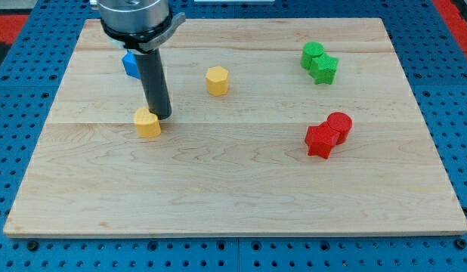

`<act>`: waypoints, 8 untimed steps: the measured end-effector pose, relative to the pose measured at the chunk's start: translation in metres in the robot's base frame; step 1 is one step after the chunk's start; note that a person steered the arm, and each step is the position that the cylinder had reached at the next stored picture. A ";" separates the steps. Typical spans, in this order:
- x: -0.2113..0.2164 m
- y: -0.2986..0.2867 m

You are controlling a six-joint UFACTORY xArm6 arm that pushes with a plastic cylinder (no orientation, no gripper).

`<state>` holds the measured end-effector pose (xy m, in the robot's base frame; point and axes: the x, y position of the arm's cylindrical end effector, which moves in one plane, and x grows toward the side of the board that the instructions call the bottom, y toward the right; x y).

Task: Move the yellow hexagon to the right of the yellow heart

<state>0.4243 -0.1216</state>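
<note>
The yellow hexagon (pixel 217 80) lies on the wooden board (pixel 241 196) left of centre, towards the view's top. The yellow heart (pixel 148 122) lies lower and further to the view's left. My tip (pixel 162 116) stands right at the heart's upper right edge, seemingly touching it. The hexagon is well apart from my tip, up and to the view's right. The rod rises from my tip to the arm's flange at the view's top left.
A blue block (pixel 130 63) sits at the upper left, partly hidden behind the rod. A green round block (pixel 312 54) and a green star (pixel 325 69) touch at the upper right. A red cylinder (pixel 340 125) and a red block (pixel 320 141) touch at the right.
</note>
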 end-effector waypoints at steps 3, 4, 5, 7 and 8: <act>0.010 -0.032; 0.006 0.034; 0.005 0.107; -0.087 0.132; -0.106 0.125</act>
<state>0.3186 0.0029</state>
